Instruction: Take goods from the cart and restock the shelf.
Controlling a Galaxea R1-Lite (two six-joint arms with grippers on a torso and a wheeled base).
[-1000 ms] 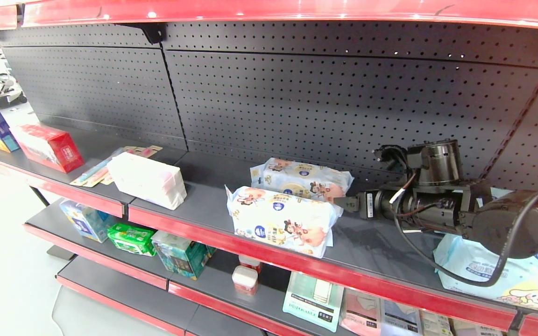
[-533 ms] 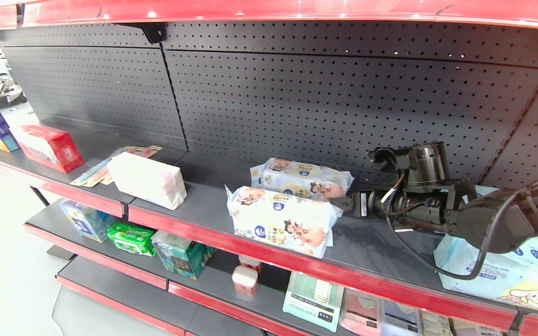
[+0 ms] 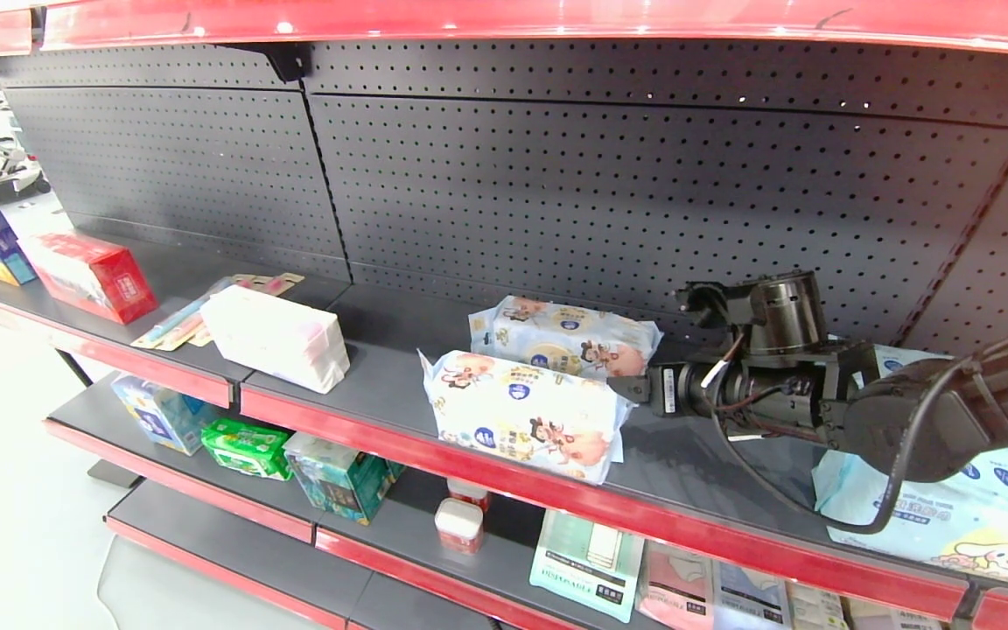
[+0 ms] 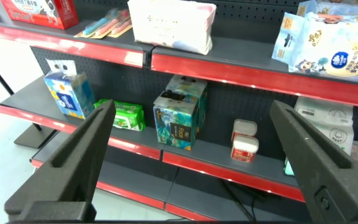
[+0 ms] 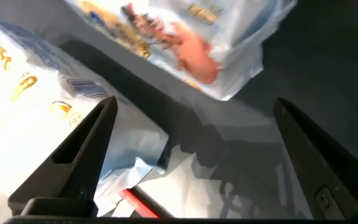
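On the upper shelf (image 3: 364, 350), right of centre: the right gripper (image 3: 625, 388) is reaching in low over the board, and its tip is now meeting the right end of the front wipes pack (image 3: 526, 416).
Right arm: it is sliding leftward along the shelf, closing over the last second from a small gap beside the pack to contact.
Front wipes pack: it is edging slightly to the left and skewing a little under that push. It is lying flat near the red front lip (image 3: 469, 459), just in front of the rear wipes pack (image 3: 565, 337).
Right fingers: they are standing wide apart and gripping nothing, with the pack ends lying ahead of the open span in the wrist view.
Left gripper (image 4: 194, 155): it is hanging out in front of the lower shelves, fingers spread wide and carrying nothing.
Large pack (image 3: 950, 516) under the right arm: it is keeping its place at the shelf's right end.
Meaning for the task: the front pack is already sitting on the shelf, so the arm seems to be nudging it into line rather than carrying it.
Risk: the pack is sitting close to the lip, so a longer or off-centre push could be turning it toward the edge.
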